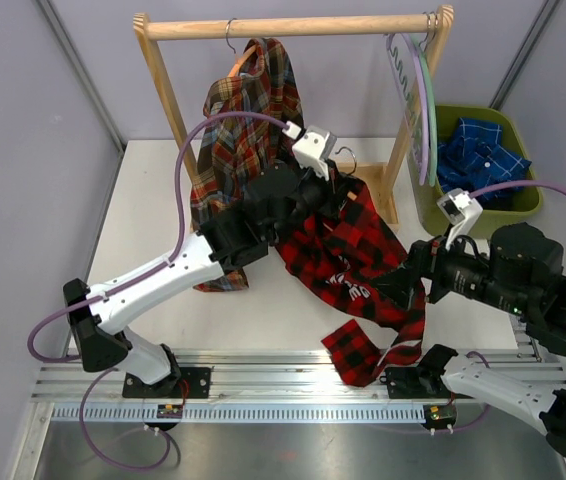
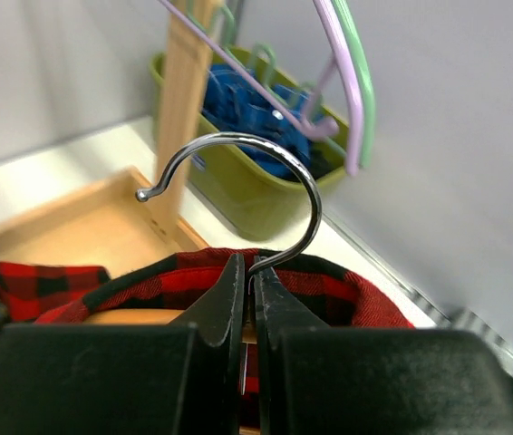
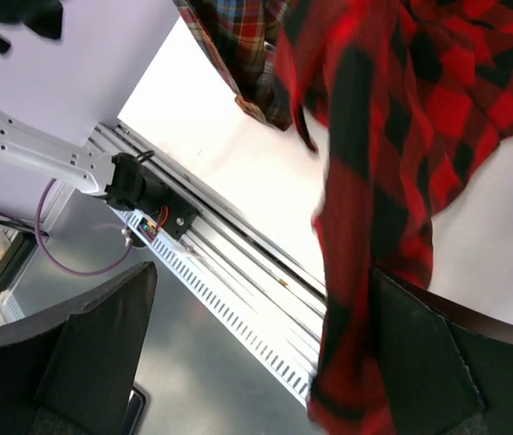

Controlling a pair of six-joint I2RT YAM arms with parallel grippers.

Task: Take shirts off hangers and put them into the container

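White table (image 1: pixel 153 200) boxed in by pale lilac-grey walls, w/ a wooden rack (image 1: pixel 293 27) standing along its far edge. From the rack's top bar, left of centre, the brown-navy-orange tartan shirt (image 1: pixel 248 120) hangs down, its hem reaching the table. At the bar's right end are the lilac and pale green hangers (image 1: pixel 423 110), bare. Beyond the rack's right post, at the table's far right corner, sits the olive-green container (image 1: pixel 511 125) w/ a blue checked shirt (image 1: pixel 478 155) inside.

The left gripper (image 2: pixel 249 267) is fully closed, fingers pinched on the stem of a metal hook (image 2: pixel 311 195). That hook belongs to an orange hanger (image 2: pixel 130 317) inside the collar of the red-and-black shirt (image 1: pixel 348 250). The shirt spills from there across the table's middle toward the near edge, one sleeve trailing onto the mounting rail (image 1: pixel 263 375) at the front. The right gripper (image 3: pixel 261 281) is spread wide, clamping nothing — the sleeve hangs just beside one finger; can't tell if they touch.
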